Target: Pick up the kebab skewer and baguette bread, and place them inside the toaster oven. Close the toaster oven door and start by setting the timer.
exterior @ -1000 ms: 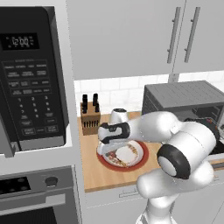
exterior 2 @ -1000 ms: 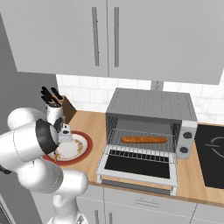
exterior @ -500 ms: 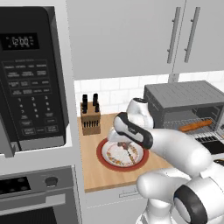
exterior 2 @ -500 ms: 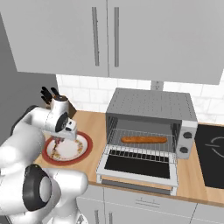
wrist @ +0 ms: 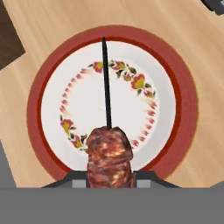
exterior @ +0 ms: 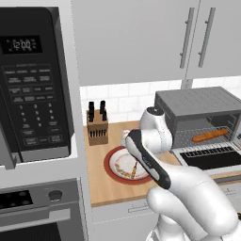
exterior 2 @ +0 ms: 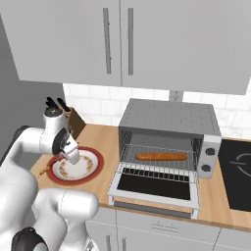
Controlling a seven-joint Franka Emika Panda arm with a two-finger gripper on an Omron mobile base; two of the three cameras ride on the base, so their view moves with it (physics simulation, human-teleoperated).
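Kebab skewer [wrist: 108, 153] sits pinched between the two fingertips of the gripper [wrist: 109, 175], its reddish-brown meat chunks clamped in the closed jaws and its thin dark stick pointing out over the plate [wrist: 175, 109]. From the hand view the meat hangs above the near rim of the plate, and the stick reaches toward the far rim; whether any part yet touches the plate is hard to tell. From the left base view the skewer [exterior: 135, 168] shows as a thin orange-brown sliver over the plate [exterior: 113, 165], just under the arm.

Left of the plate stands the black microwave [exterior: 33, 89] with its keypad. Behind the plate, near the tiled wall, is the knife block [exterior: 97, 128]. The plate, white with a floral ring and a red border, rests on the wooden surface [exterior 2: 100, 142].

Right of the plate sits the toaster oven [exterior 2: 169, 135], well apart from the gripper [exterior 2: 71, 156]. The toaster oven door [exterior 2: 154, 184] is folded down flat, open. Baguette bread [exterior 2: 161, 156] lies lengthwise on the wire rack inside the toaster oven.
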